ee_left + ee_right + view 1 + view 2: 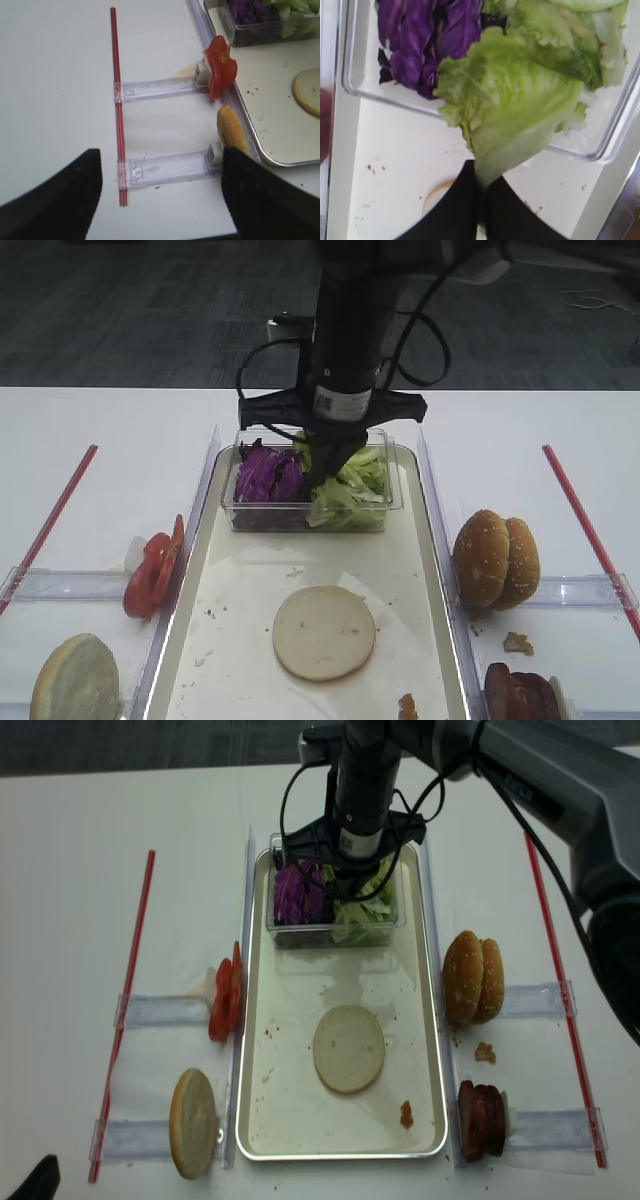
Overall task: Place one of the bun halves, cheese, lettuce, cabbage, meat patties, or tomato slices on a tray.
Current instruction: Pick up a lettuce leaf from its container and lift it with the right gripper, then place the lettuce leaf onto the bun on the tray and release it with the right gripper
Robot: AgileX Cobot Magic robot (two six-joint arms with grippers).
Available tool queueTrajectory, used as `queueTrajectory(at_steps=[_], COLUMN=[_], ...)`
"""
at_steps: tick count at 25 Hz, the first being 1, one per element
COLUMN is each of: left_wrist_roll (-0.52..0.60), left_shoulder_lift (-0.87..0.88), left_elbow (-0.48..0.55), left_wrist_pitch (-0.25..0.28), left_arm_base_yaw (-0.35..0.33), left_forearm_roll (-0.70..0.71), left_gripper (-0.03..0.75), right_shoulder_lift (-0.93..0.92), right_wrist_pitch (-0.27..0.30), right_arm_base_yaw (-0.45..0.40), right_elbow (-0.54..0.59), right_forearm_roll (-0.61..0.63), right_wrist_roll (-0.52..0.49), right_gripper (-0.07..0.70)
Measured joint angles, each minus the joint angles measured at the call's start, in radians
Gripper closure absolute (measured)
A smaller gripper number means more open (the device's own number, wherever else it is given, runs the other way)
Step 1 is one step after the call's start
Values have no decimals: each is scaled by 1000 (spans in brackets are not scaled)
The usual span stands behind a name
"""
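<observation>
My right gripper [481,175] is shut on the stem end of a light green lettuce leaf [510,100]. It holds the leaf over the near edge of the clear tub [385,97], where purple cabbage [268,478] and more lettuce [350,490] lie. The tub stands at the far end of the cream tray [240,640]. A pale bun half [324,632] lies flat on the tray. My left gripper [160,160] is open over bare table, left of the tray. Cheese is out of view.
Tomato slices [152,568] and a bun half [74,678] stand in clear holders left of the tray. Sesame bun halves [496,558] and meat patties [520,690] stand on the right. Red rods [117,100] run along both outer sides.
</observation>
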Motion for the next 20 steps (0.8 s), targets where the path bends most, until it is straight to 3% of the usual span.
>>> queueTrajectory(at_steps=[16,20], left_wrist_roll=[0,0], left_shoulder_lift=[0,0], left_elbow=[0,0], left_wrist_pitch=[0,0], left_arm_base_yaw=[0,0], left_forearm_roll=[0,0], left_gripper=[239,239], right_shoulder_lift=[-84,-97], right_wrist_pitch=[-6,-12], right_arm_base_yaw=[197,214], right_elbow=[256,324], right_forearm_roll=[11,14], right_wrist_roll=[11,20], right_gripper=[594,594])
